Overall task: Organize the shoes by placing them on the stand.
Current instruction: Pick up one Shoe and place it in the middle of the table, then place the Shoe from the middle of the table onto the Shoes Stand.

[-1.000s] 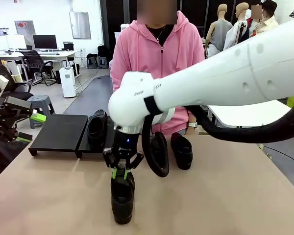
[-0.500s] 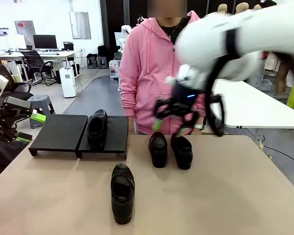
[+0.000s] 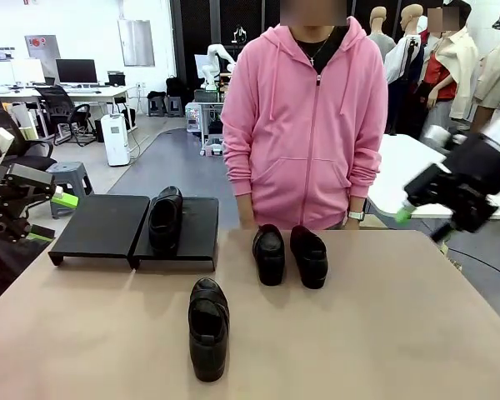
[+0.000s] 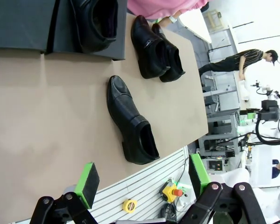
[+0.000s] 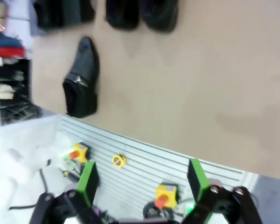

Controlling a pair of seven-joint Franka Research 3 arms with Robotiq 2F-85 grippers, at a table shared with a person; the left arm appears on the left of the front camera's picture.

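Left jaws and right jaws gape empty — a glossy black leather loafer (image 3: 208,327) lies on the tan surface (image 3: 383,333) between them, the low matte black stand (image 3: 100,225) near the left jaws. A shallow pinch on slick leather could drop it short.

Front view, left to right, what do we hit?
Left gripper, bare left panel of low matte black stand, glossy black leather loafer on its right panel, lone loafer on table, loafer pair, right gripper.
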